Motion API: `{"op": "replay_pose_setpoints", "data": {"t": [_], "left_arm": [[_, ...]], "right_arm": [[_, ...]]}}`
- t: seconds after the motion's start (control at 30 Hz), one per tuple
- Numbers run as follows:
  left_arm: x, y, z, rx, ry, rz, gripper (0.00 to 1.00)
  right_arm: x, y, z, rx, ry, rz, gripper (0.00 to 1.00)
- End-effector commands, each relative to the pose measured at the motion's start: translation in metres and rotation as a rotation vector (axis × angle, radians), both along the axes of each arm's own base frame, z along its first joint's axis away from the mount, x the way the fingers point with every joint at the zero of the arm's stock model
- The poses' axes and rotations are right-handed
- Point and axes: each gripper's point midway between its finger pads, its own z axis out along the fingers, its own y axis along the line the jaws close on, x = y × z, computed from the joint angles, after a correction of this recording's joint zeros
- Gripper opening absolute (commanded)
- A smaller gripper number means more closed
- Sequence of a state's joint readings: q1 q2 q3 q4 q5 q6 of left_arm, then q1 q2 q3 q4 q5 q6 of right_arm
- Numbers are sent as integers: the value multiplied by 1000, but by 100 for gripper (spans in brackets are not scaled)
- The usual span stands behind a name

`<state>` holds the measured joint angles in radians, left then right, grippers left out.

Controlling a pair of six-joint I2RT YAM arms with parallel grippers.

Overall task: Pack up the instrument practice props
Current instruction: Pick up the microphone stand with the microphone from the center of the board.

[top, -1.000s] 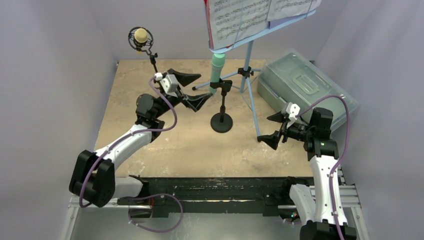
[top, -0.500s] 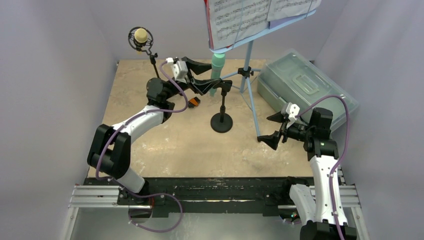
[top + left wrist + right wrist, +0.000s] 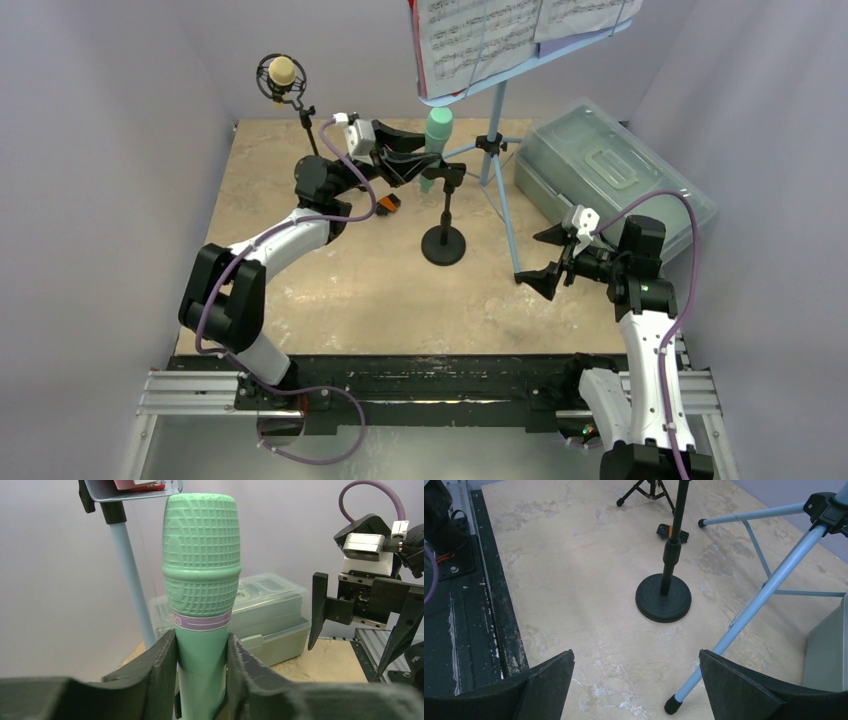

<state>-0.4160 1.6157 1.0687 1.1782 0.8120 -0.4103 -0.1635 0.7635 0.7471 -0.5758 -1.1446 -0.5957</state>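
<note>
Presently, the fingers of the left gripper are pressing both sides of the teal microphone, just below its lilac band. That microphone is standing upright in the clip atop the black pole, mid-table, beside the music stand. The right gripper is hanging wide and empty near the plastic box.

Judgement: a straight upward pull is advisable, lest the round base tip.

The left wrist view is confirming pad contact. The overhead view is hiding that but showing the clip. Both the right wrist view and the overhead view are showing the base sitting flat.
</note>
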Motion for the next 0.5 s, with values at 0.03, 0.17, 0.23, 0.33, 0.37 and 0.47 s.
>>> {"op": "replay_pose_setpoints", "data": {"t": [0.03,0.17,0.23,0.33,0.37,0.47], "left_arm": [[-20,-2,13,-23,-50,-32,2],[-33,1,19,-37,-53,-1,0],[-41,2,24,-50,-50,23,0],[-52,6,33,-89,-32,52,0],[-57,7,37,-104,-27,61,0],[-66,9,48,-145,-7,89,0]], "right_arm": [[-3,3,5,5,-23,27,99],[-3,4,5,7,-20,29,99],[-3,4,5,8,-19,30,99],[-3,3,5,8,-16,30,99],[-2,4,5,9,-14,30,99],[-2,4,5,10,-15,32,99]]}}
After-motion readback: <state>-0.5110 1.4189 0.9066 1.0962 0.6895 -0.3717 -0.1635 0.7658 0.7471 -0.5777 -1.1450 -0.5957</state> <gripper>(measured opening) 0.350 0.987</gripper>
